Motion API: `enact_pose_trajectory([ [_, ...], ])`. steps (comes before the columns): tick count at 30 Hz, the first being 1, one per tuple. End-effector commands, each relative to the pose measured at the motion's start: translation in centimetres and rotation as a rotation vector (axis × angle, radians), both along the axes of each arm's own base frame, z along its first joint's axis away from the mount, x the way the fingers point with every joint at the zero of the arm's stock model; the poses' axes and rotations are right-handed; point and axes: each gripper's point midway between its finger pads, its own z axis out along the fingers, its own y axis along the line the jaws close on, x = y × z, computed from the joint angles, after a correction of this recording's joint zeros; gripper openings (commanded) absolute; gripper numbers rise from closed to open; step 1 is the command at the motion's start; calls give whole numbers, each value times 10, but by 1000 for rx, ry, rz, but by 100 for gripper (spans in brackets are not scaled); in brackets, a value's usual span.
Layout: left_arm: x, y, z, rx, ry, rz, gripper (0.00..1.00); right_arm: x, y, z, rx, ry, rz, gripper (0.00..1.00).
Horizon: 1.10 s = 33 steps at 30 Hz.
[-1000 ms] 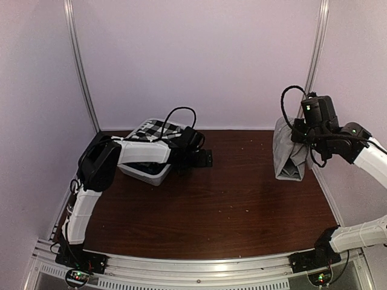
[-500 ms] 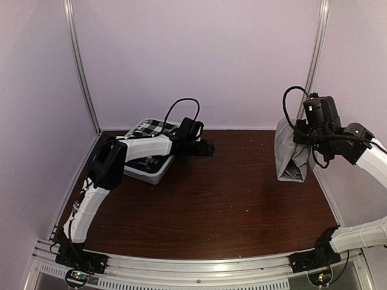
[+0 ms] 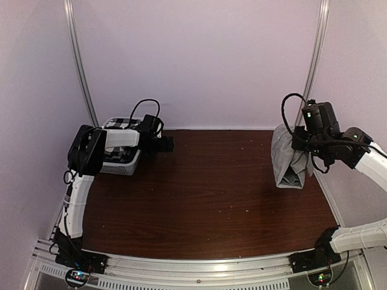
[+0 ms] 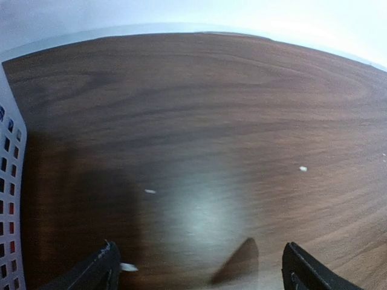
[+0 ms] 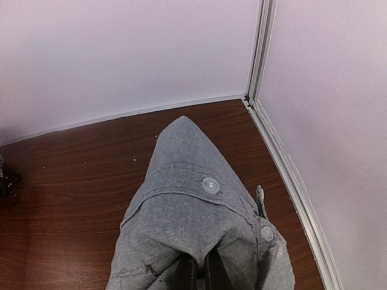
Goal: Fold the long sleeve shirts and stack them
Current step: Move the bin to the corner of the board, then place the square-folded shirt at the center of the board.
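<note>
The grey shirt point(image 3: 288, 160) hangs bunched from the right pincer point(image 5: 199, 273), which pinches its upper folds above the right rear of the bench point(image 3: 211, 193). The checked shirt point(image 3: 121, 124) lies in the white basket point(image 3: 120, 167) at the far left corner. Just beside that basket the left pincer point(image 4: 199, 270) hovers over bare wood, fingers spread, holding nothing.

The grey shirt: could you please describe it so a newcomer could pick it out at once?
Look to the right side of the dark wooden table, near the back corner. There the grey shirt hangs bunched from the right pincer. It is plain, with pale buttons, unlike the checked shirt in the white basket far left.
</note>
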Motion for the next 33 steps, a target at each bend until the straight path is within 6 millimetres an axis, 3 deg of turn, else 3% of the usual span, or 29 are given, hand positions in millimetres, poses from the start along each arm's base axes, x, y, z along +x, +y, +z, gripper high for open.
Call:
enact_pose_trajectory([
  [1, 24, 56, 41, 6, -84, 9, 95, 4, 4, 5, 41, -27, 8, 0],
  [4, 32, 78, 44, -4, -85, -7, 95, 7, 10, 0, 36, -9, 26, 0],
  [6, 35, 81, 50, -7, -91, -35, 95, 11, 15, -7, 24, 11, 42, 0],
  [10, 34, 68, 72, -42, -106, -110, 94, 19, 23, -22, -24, 58, 67, 0],
  [13, 25, 47, 98, -83, -136, -167, 94, 29, 36, -43, -76, 119, 111, 0],
  [17, -2, 7, 132, -119, -162, -247, 94, 43, 81, -91, -148, 232, 214, 0],
  [20, -29, -17, 148, -146, -157, -275, 94, 50, 143, -138, -136, 320, 353, 2],
  [22, -52, -31, 146, -163, -132, -293, 94, 48, 197, -155, -126, 343, 466, 20],
  [25, -82, -40, 149, -203, -106, -306, 95, 47, 231, -161, -124, 346, 512, 55],
  [26, -91, -42, 146, -208, -94, -313, 94, 47, 233, -158, -103, 333, 516, 66],
  [28, -110, -47, 142, -205, -75, -332, 95, 46, 222, -144, -63, 290, 498, 79],
  [33, -154, -63, 137, -232, -39, -387, 95, 35, 152, -144, -5, 278, 344, 84],
])
